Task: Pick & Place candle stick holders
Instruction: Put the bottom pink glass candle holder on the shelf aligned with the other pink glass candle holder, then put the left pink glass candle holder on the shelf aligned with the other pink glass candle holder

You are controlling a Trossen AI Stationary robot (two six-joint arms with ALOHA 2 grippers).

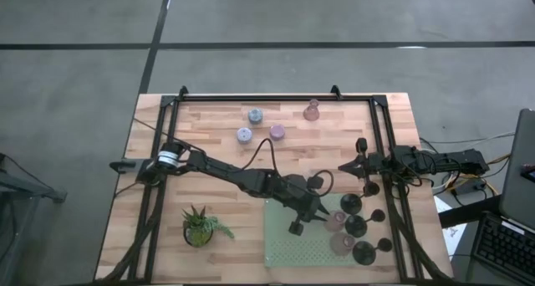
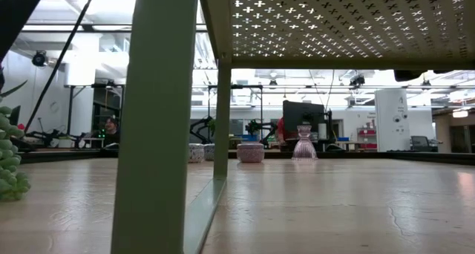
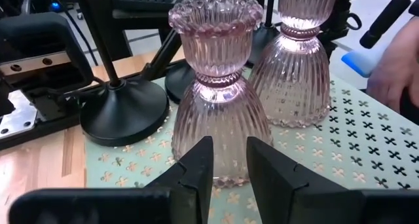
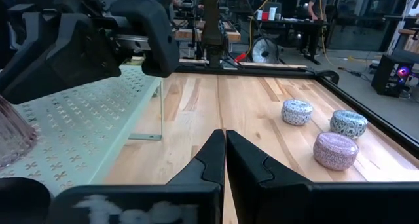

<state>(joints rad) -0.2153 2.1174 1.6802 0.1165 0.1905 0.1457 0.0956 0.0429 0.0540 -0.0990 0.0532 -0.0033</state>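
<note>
Left gripper [image 3: 229, 165] jaws slightly apart, seemingly clear of pink holder [image 3: 219, 99]; withdrawing crooked could topple it against its neighbour [image 3: 294, 60].

Three short round holders [image 1: 255, 125], two pale blue and one lilac, sit far on the bare wood beside an upright pink bell-shaped holder [image 1: 312, 111]. More pink holders [image 3: 216, 96] and black round-based stemmed ones [image 1: 361, 227] stand crowded on the near-right green perforated shelf.
</note>
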